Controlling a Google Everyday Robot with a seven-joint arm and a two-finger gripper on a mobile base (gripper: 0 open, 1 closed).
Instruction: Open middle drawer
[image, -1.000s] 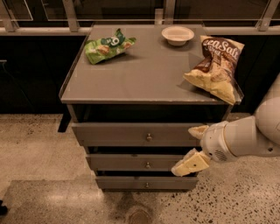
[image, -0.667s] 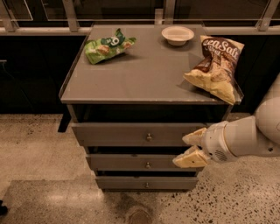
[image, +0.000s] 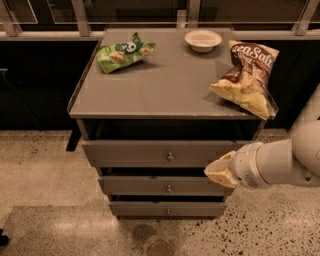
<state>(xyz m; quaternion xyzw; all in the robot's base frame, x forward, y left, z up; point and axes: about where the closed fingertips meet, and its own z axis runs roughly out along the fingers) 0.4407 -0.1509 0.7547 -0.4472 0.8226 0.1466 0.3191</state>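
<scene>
The middle drawer (image: 140, 186) is a grey flat front with a small round metal knob (image: 169, 189) at its centre. It sits between the taller top drawer front (image: 135, 153) and the narrower bottom drawer front (image: 140, 208). It looks closed. My gripper (image: 210, 172), with cream fingers on a white arm, reaches in from the right. It hangs in front of the right part of the cabinet, at the level of the gap above the middle drawer, to the right of and slightly above the knob. The fingers are pressed together and hold nothing.
On the grey cabinet top (image: 165, 85) lie a green snack bag (image: 122, 52), a white bowl (image: 202, 40) and a brown-and-yellow chip bag (image: 246, 75) at the right edge. Speckled floor lies in front. A dark wall with a rail runs behind.
The two fingers, spread apart one second ago, have come together. The gripper has shifted slightly down. The drawers have not moved.
</scene>
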